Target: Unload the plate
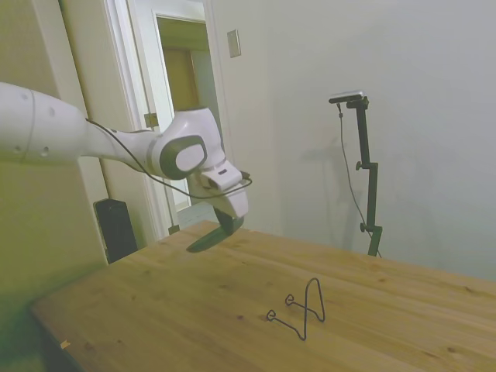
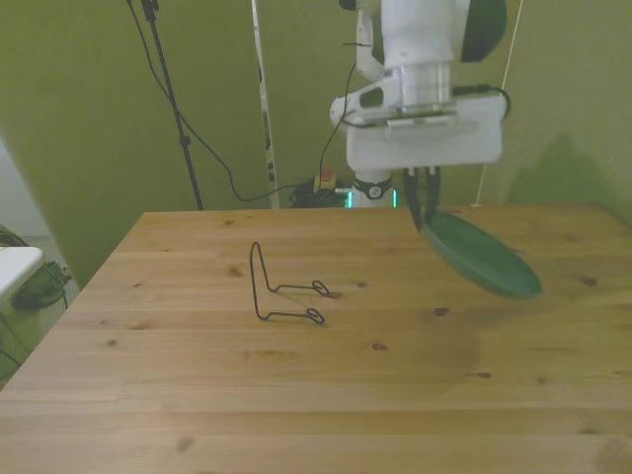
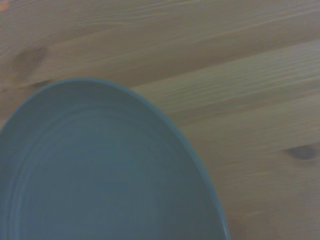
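A: Nearest item, side view?
B: Black wire stand (image 1: 300, 308), lower centre of frame, upright on the wooden table (image 1: 194, 310), nothing on it.

A: Behind it?
B: The gripper (image 1: 225, 221), centre left, clear above the tabletop. Fingers clenched on the rim of the plate (image 1: 208, 240), which hangs tilted, off the wood.

A: Front view agrees?
B: Yes. Plate (image 2: 480, 254) right of centre, slanting down to the frame's right from the gripper (image 2: 425, 210); stand (image 2: 281, 288) well apart, left of centre.

A: Wrist view?
B: Grey-green dish (image 3: 100, 170) fills lower left; table grain (image 3: 250, 100) beyond.
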